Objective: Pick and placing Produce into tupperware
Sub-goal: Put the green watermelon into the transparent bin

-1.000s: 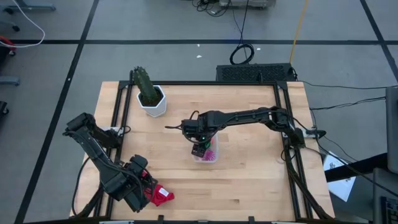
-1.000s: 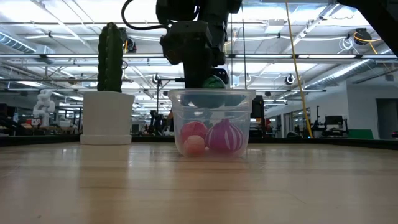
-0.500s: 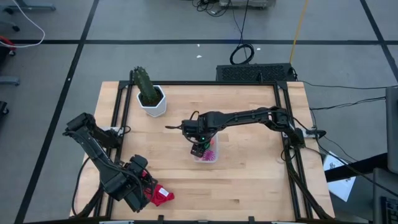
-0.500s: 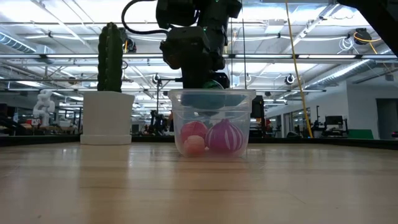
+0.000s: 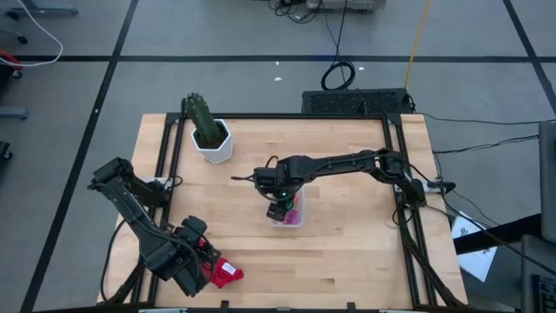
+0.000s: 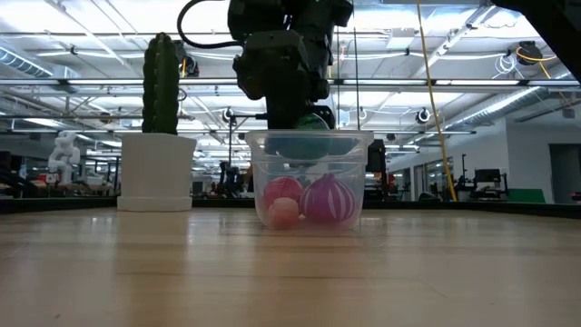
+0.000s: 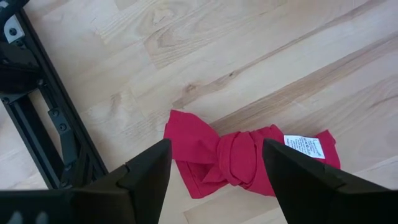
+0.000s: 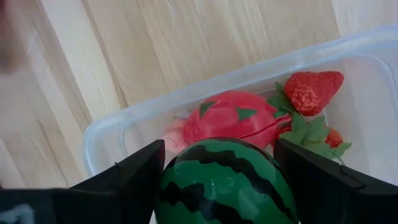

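Note:
The clear tupperware (image 6: 309, 179) stands mid-table and holds a purple striped ball (image 6: 329, 200), a strawberry (image 8: 314, 91) and other red pieces (image 8: 231, 118). My right gripper (image 5: 278, 207) hangs over it, pointing down, shut on the green striped watermelon ball (image 8: 227, 180) at about the height of the rim. At the table's near left corner my left gripper (image 7: 214, 155) stands open above a knotted red cloth (image 7: 239, 158), which lies flat on the wood, untouched. My right gripper pinches the watermelon ball between its two fingers (image 8: 134, 180), one on each opposite side (image 8: 171, 186). The fingers come from above, pointing steeply down. The ball hangs clear of the produce below, over the tub's opening.
A green cactus in a white pot (image 5: 210, 135) stands at the far left of the table. Black frame rails (image 5: 395, 174) run along the table's edges. Bare wood lies between the tupperware and the near edge.

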